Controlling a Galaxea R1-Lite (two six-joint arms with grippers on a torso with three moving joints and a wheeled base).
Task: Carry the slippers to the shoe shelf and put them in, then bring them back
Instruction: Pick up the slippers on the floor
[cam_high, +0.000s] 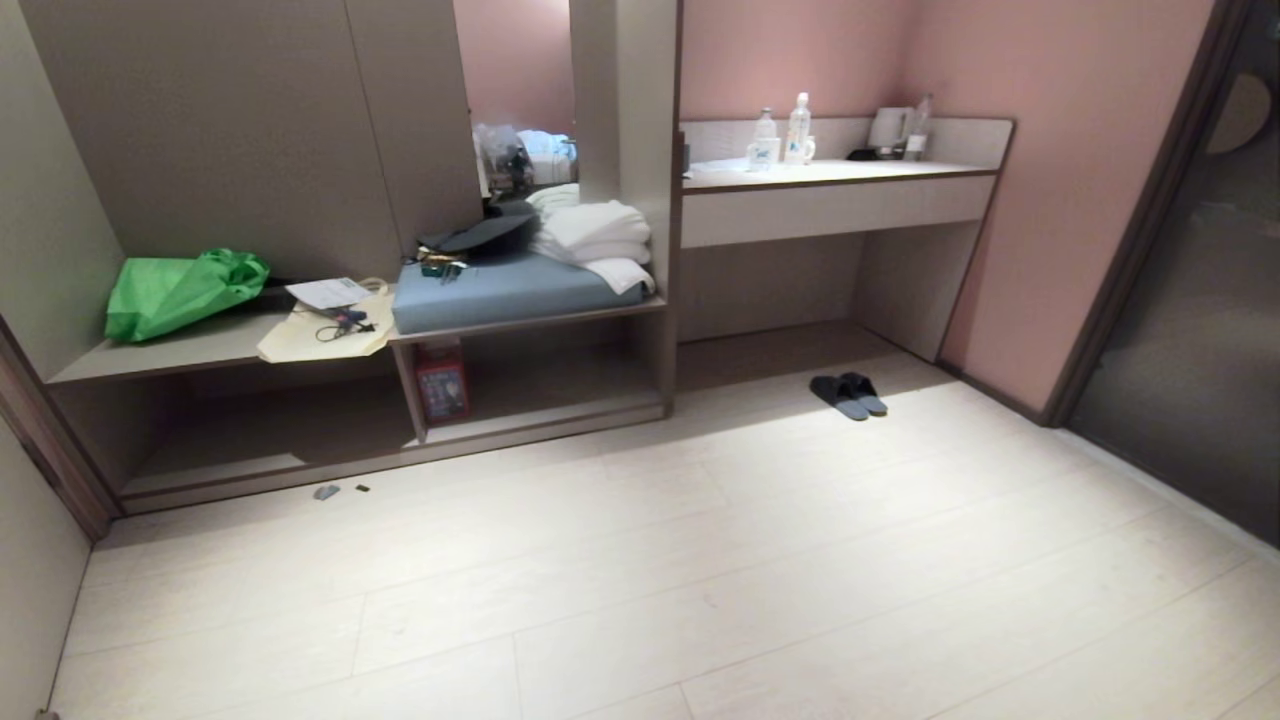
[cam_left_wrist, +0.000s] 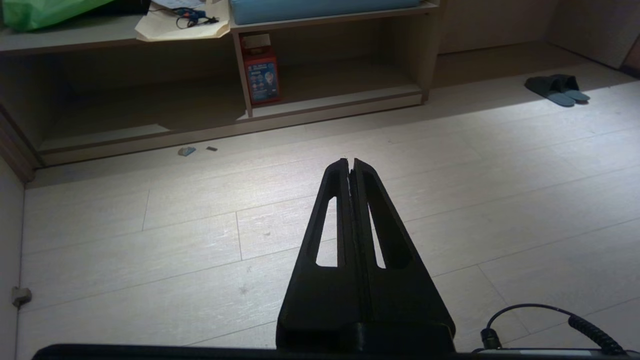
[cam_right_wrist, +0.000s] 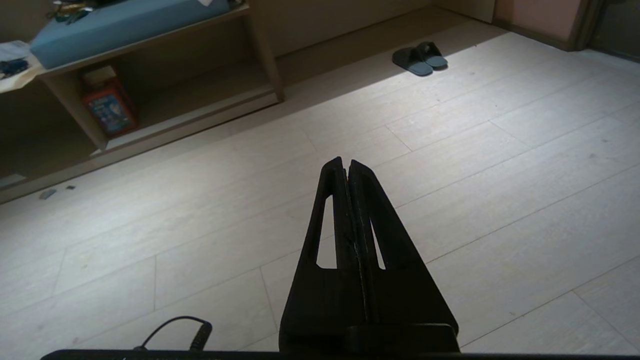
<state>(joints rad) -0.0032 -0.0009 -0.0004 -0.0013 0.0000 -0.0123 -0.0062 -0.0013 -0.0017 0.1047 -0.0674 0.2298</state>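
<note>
Floor: pale wood planks, wide bare stretch between the robot and the furniture. Long drive needed; a heading error over this span would likely leave the base off-line from the target.

Shoe shelf: low cubby under the blue-grey cushion of the bench unit. A red box stands at its left end against the divider. Risk: the longer cushionless cubby to its left and the recess under the counter to its right look alike; placing into either would be wrong. The cubby opening is low, so an arm going in could strike the upper board.

Slippers: the pair lies side by side, touching, on the floor in front of the counter recess, at the shadow edge, well apart from the shelf. Flat and soft; a pinch may catch only one, or fold a strap and drop it in transit.

Left tool and right tool: both pressed together, holding nothing, hanging over bare floor far from the slippers. Neither can grasp until parted.
</note>
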